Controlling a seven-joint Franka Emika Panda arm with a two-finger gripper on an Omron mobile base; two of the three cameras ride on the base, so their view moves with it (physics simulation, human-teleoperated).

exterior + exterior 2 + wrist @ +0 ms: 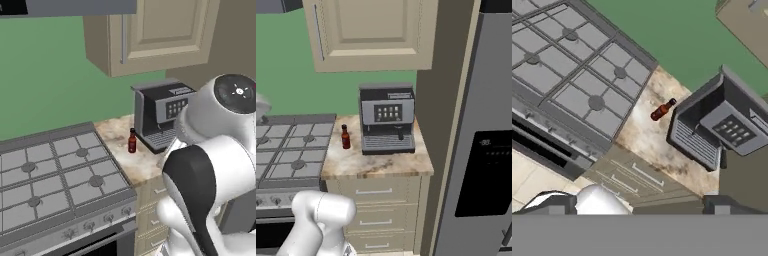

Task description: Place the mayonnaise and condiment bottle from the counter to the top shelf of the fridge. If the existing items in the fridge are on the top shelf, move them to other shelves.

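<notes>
A small condiment bottle (pixel 345 137), reddish-brown glass with a dark cap, stands upright on the marble counter (pixel 378 165); it sits between the stove (pixel 291 150) and the coffee machine (pixel 387 118); the claw is open.

No text can be read anywhere. The coffee machine (pixel 387 119) panel shows only blurred button marks

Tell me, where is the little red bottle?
The condiment bottle stands upright on the marble counter, just left of the coffee machine and right of the stove. The left base view shows it there too.
</notes>
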